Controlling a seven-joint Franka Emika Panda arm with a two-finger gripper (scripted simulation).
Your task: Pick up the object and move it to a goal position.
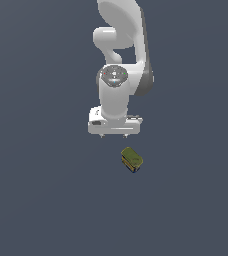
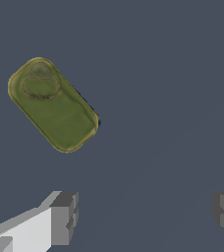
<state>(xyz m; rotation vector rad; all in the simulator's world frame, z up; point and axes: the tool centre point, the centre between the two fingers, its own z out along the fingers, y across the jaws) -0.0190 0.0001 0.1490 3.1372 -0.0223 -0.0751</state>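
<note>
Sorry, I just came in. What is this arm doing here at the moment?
A white robot arm hangs over a plain dark floor where a small tin with an olive-green top lies. The task is to pick up the tin and carry it to a goal. The gripper is open and empty, and the tin lies off to one side of it, not between the fingers. So the grasp has not yet happened.

No text, brand, number or sign is legible in either view; the tin can (image 1: pixel 131 159) shows blue-and-yellow sides in the exterior view, too small to read.
</note>
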